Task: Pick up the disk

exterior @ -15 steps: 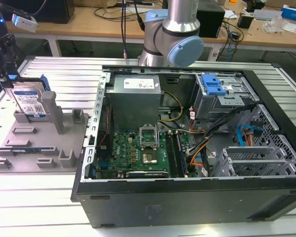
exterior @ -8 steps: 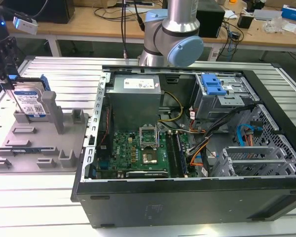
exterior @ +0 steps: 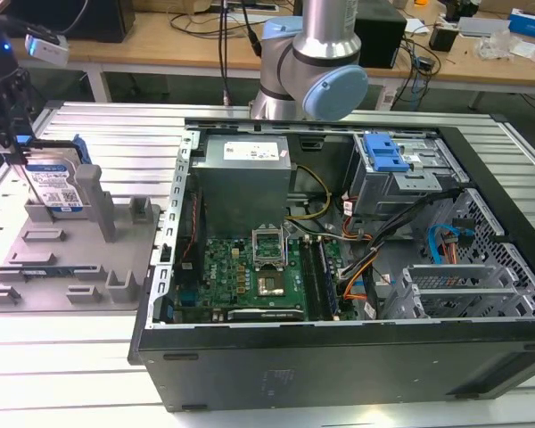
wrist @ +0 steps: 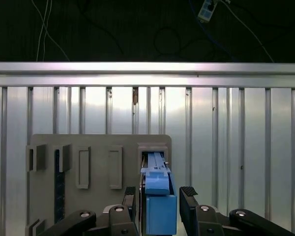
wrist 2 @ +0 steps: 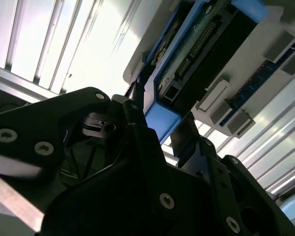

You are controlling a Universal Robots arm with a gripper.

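Note:
The disk [exterior: 55, 185] stands on edge in a slot at the back of the grey fixture tray [exterior: 71, 259], at the exterior view's left. Its white and blue label faces the camera, and a blue frame runs round its edge. My gripper [exterior: 18, 150] hangs right over its top edge. In the first wrist view the gripper [wrist: 160, 194] straddles the blue-framed disk [wrist: 157, 201], one black finger on each side with a thin gap showing. In the second wrist view a blue corner of the disk [wrist 2: 162, 120] sits between the fingers [wrist 2: 137, 115].
An open computer case [exterior: 339, 267] with motherboard, cables and a blue bracket [exterior: 383, 153] lies to the exterior view's right of the tray. The arm's base [exterior: 312, 62] rises behind it. Everything sits on a ribbed metal table [wrist: 236, 147]; a cluttered wooden bench [exterior: 160, 45] runs behind.

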